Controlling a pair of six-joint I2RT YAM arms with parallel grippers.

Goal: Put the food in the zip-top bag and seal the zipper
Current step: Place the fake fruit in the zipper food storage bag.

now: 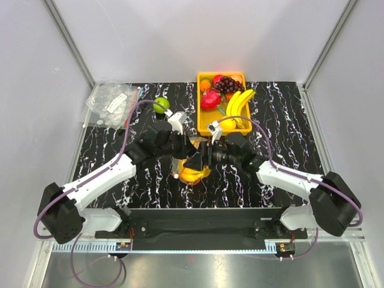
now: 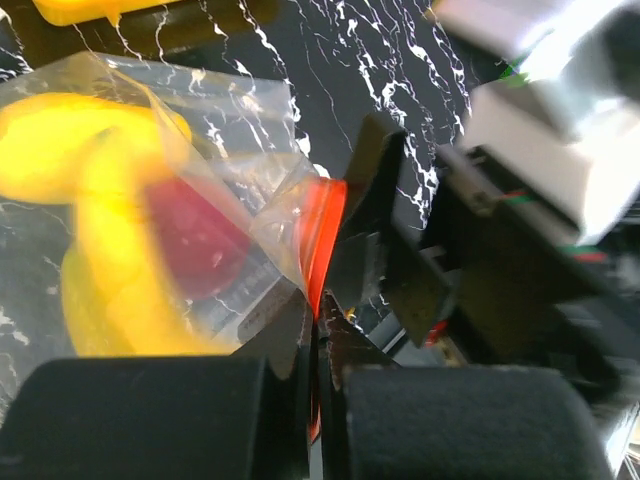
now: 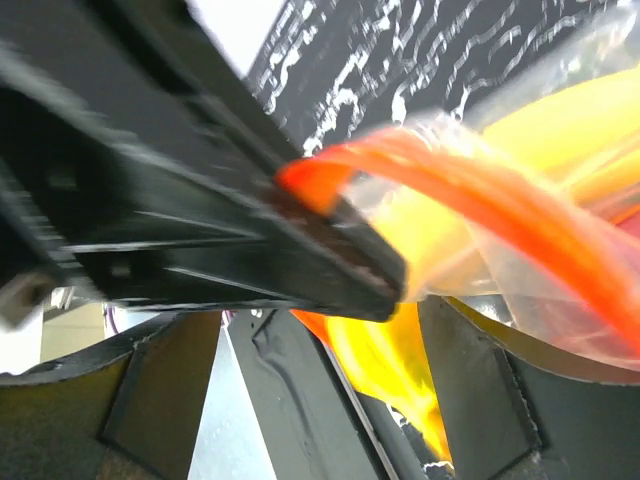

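The clear zip-top bag (image 2: 230, 130) hangs between both arms over the middle of the table, also visible under them in the top view (image 1: 192, 174). Inside it are a yellow food piece (image 2: 100, 240) and a dark red one (image 2: 195, 240). My left gripper (image 2: 320, 325) is shut on the red-orange zipper (image 2: 322, 225) at the bag's mouth. The zipper (image 3: 480, 195) arcs across the right wrist view, in front of my right gripper (image 3: 320, 350), whose jaws stand wide apart with nothing pinched. Both grippers, left (image 1: 191, 157) and right (image 1: 204, 157), almost touch.
A yellow tray (image 1: 203, 102) at the back holds bananas (image 1: 238, 105), grapes (image 1: 227, 84) and red fruit (image 1: 210, 99). A green apple (image 1: 161, 105) lies left of it. A pile of clear packets (image 1: 111, 103) sits at the back left corner.
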